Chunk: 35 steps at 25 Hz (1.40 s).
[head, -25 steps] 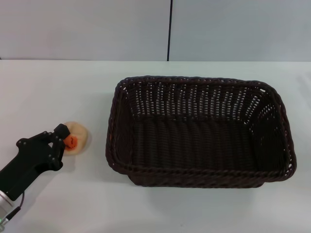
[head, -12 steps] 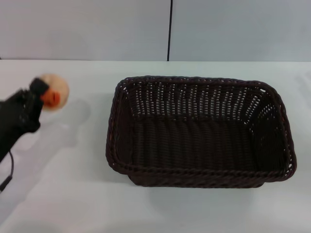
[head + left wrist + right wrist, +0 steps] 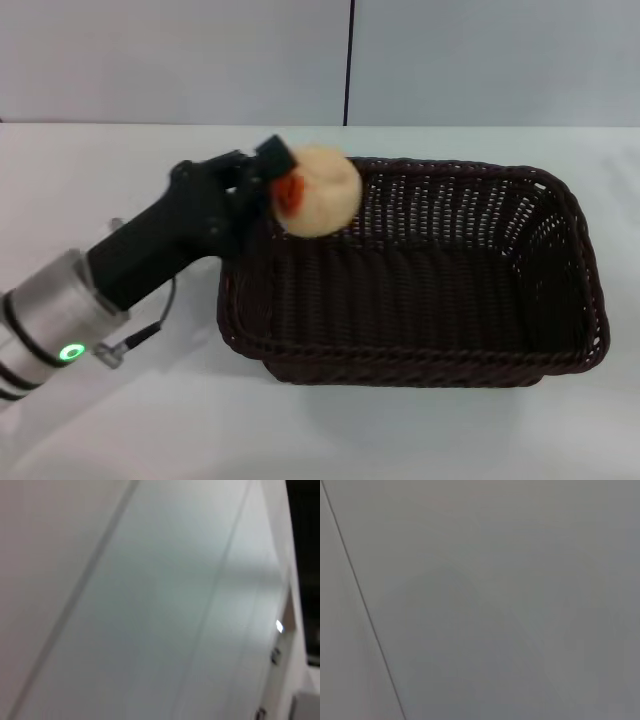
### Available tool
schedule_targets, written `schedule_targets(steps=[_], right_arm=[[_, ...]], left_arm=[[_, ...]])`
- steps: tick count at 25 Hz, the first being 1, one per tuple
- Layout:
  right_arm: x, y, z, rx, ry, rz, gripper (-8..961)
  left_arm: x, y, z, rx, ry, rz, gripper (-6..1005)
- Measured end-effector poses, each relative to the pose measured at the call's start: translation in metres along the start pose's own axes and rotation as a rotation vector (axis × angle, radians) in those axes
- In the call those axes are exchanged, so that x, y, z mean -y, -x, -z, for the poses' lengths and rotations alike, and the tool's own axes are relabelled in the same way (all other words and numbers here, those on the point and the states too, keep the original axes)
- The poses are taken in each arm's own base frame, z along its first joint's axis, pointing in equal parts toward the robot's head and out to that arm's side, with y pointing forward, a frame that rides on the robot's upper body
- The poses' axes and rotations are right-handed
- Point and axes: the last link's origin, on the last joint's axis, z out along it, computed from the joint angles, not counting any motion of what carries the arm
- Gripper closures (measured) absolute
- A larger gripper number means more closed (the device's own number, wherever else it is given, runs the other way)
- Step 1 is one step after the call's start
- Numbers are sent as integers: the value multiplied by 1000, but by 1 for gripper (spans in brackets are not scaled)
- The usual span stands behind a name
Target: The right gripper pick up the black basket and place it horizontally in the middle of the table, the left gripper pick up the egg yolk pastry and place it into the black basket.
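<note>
The black basket [image 3: 420, 275] lies lengthwise across the middle of the white table [image 3: 120, 170], open side up and empty. My left gripper [image 3: 283, 182] is shut on the egg yolk pastry [image 3: 320, 192], a pale round bun with an orange-red patch facing the fingers. It holds the pastry in the air over the basket's far left corner. The black forearm reaches in from the lower left. My right gripper is out of view. The right wrist view shows only blank wall.
A grey wall with a dark vertical seam [image 3: 349, 60] stands behind the table. Bare tabletop lies to the left of the basket and in front of it.
My left gripper has lifted the pastry from the table at the left and carried it up and right, to above the basket's far left corner. The basket has not moved.
</note>
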Motion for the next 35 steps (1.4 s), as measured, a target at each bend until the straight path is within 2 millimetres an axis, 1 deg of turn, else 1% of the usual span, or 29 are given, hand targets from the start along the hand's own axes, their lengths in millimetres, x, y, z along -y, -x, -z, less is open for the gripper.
schedule_targets(steps=[1, 3, 4, 6, 7, 12, 16, 21, 22, 23, 24, 25, 26, 27, 28, 29, 30, 31, 32, 33, 34, 35], right_arm=[[-1, -1, -1, -4, 5, -4, 549], [-1, -2, -1, -5, 6, -7, 549], [-2, -2, -1, -5, 7, -7, 549], [-2, -2, -1, -4, 10, -9, 549], [-2, -2, -1, -4, 10, -9, 549], [-3, -3, -1, -4, 11, -11, 549], [-3, -3, -3, -5, 12, -10, 549], [-3, -3, -4, 0, 9, -11, 549], [-2, -2, -3, 5, 3, -9, 549], [-1, -1, -2, 14, -8, -6, 549], [1, 0, 0, 21, -18, -2, 549], [1, 0, 0, 21, -18, -2, 549], [4, 2, 5, 37, -45, 4, 549], [4, 2, 5, 37, -45, 4, 549], [9, 6, 11, 56, -78, 9, 549], [9, 6, 11, 56, -78, 9, 549], [12, 8, 16, 68, -98, 14, 549], [17, 11, 24, 94, -141, 29, 549], [21, 14, 30, 114, -176, 40, 549], [22, 14, 33, 124, -194, 45, 549], [22, 14, 33, 124, -194, 45, 549], [25, 14, 37, 139, -222, 50, 549]], left_arm=[[1, 2, -4, 15, 3, 1, 979], [1, 2, -4, 15, 3, 1, 979], [1, 6, -14, 57, 27, -4, 979], [1, 6, -14, 57, 27, -4, 978], [1, 7, -18, 65, 36, -3, 978], [1, 5, -16, 52, 29, -4, 977], [2, 3, -12, 35, 11, -11, 801], [4, -3, -8, -5, -9, -18, 629], [8, -11, 4, -79, -81, -51, 595], [8, -11, 4, -79, -81, -51, 529], [10, -15, 10, -114, -117, -68, 462], [10, -15, 10, -114, -117, -68, 396], [14, -25, 33, -209, -231, -124, 329], [14, -25, 33, -209, -231, -124, 302], [15, -29, 42, -244, -276, -155, 274], [15, -34, 58, -293, -349, -209, 247], [14, -38, 68, -325, -399, -245, 219], [12, -44, 92, -382, -506, -325, 192], [11, -47, 102, -404, -550, -351, 164], [10, -51, 116, -433, -615, -375, 137], [10, -51, 116, -433, -615, -375, 137], [9, -53, 129, -462, -676, -392, 138]])
